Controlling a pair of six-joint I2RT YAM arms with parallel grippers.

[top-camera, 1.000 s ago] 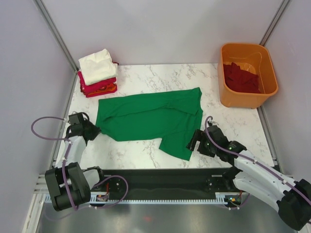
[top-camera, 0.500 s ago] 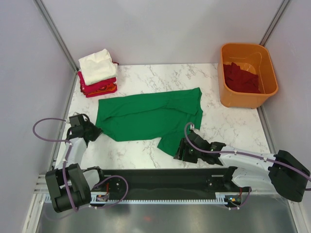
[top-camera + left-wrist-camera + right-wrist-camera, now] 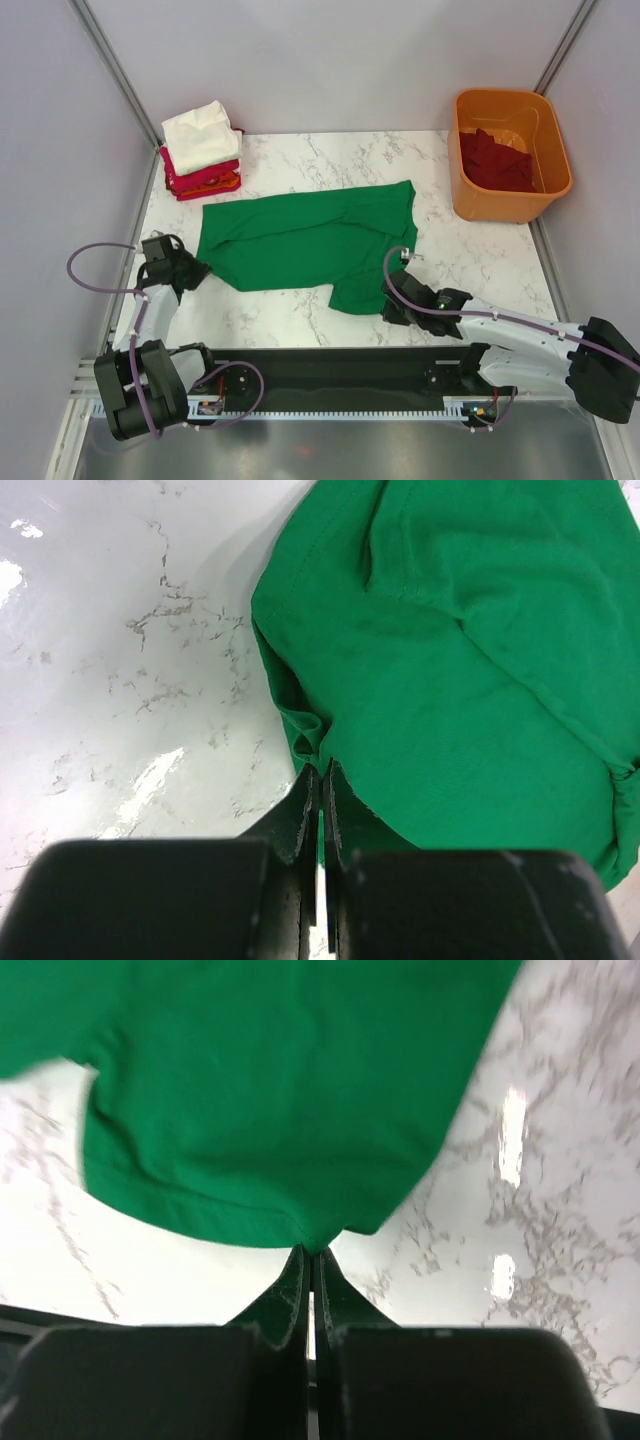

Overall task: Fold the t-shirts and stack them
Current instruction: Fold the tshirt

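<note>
Stands partway: counts a folded pile of t-shirts (image 3: 203, 150) at the far-left corner of the bench (image 3: 300, 165), finds the green t-shirt (image 3: 300, 240) spread mid-bench with left tool (image 3: 199, 268) clenched on its left edge and right tool (image 3: 390, 304) pinching its near hem, and leaves that fold plus the maroon t-shirt (image 3: 495, 160) in the tub (image 3: 505, 207).

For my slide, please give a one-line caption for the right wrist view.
Right gripper shut on the hem of the green t-shirt, over the white marble table.
</note>
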